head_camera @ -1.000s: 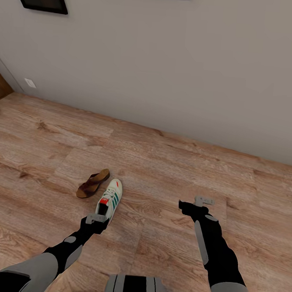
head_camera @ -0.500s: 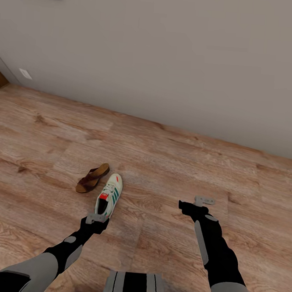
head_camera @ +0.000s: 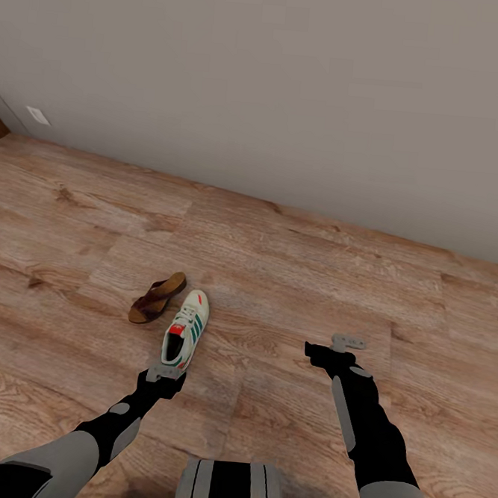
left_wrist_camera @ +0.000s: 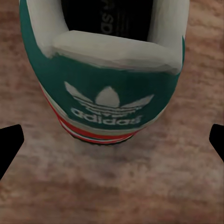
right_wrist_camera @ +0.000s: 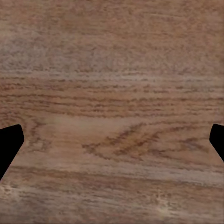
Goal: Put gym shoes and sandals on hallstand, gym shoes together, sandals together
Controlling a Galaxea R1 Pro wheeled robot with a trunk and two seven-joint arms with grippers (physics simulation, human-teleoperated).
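My right gripper (right_wrist_camera: 112, 140) stands spread wide, one dark fingertip (right_wrist_camera: 9, 142) at each side; only bare wood floor (right_wrist_camera: 112, 84) lies between them.

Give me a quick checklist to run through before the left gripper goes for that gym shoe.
1. Left gripper open: ok, its fingertips sit wide apart at the edges of the left wrist view.
2. Gripper lined up with the gym shoe: ok, the shoe's heel is centred between the fingers.
3. Gripper around the shoe: not ok, it is short of the heel, nothing between the fingers.
4. Sandal out of the way: ok, it lies beside the shoe's toe end, away from the heel.
5. Right gripper free: ok, open over bare corridor floor.
6. Clearance between fingers and floor: cannot tell.
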